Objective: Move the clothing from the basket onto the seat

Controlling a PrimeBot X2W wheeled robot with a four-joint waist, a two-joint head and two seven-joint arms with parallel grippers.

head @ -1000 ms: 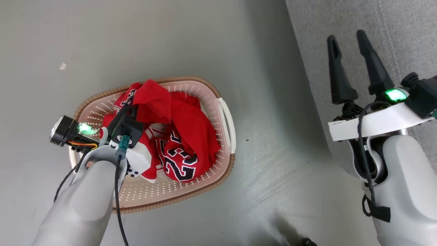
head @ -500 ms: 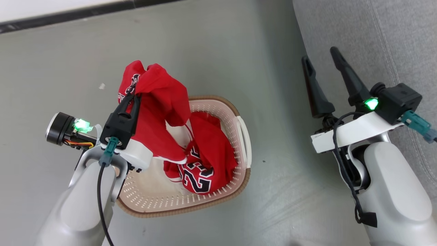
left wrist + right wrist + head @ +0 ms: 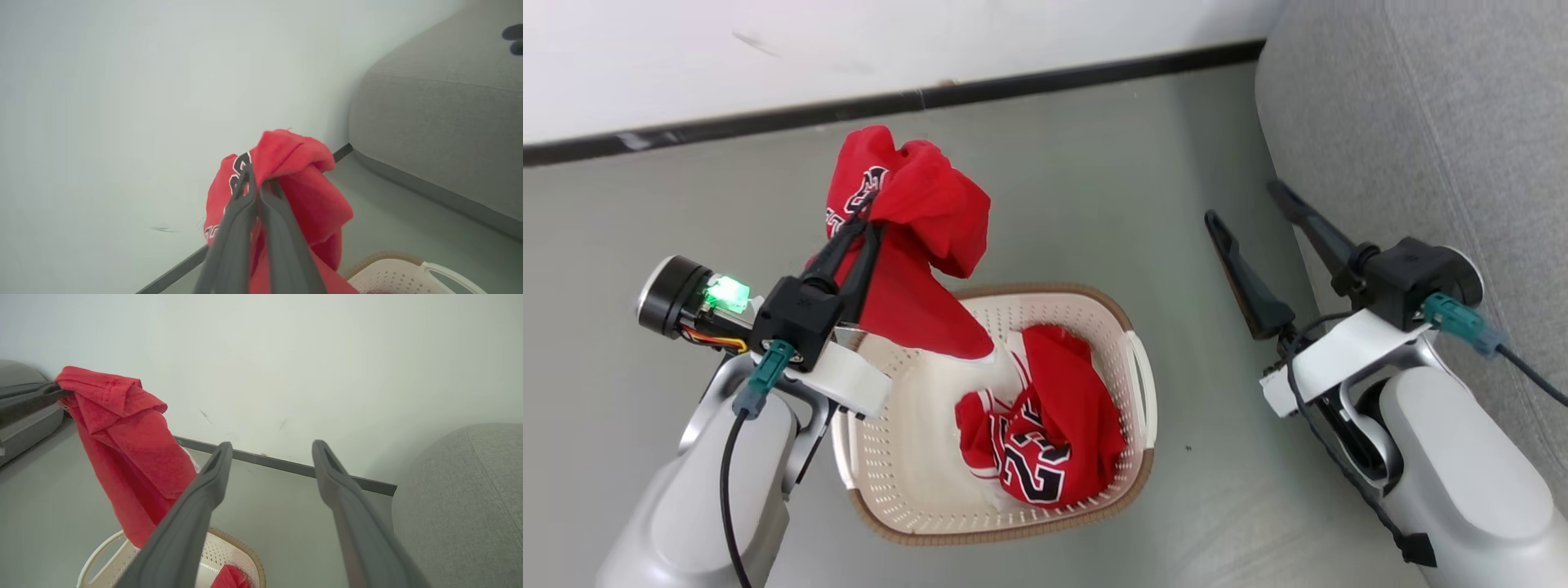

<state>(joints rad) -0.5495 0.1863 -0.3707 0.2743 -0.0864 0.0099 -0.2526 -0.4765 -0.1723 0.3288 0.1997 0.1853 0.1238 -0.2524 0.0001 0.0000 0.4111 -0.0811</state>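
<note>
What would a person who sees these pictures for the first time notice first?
A bright red garment hangs from the shut left claw, over the cream laundry basket on the floor. A numbered red jersey lies crumpled in that basket. At right, the open right claw stands empty beside the grey sofa.

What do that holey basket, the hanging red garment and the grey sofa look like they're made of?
Basket: looks like moulded plastic, cream and smooth, with rows of punched holes; its brown rim looks woven, material unclear. Red garment: soft matte fabric, possibly polyester, since it folds and drapes limply. Sofa: grey woven upholstery, matte, with visible weave grain.
</note>
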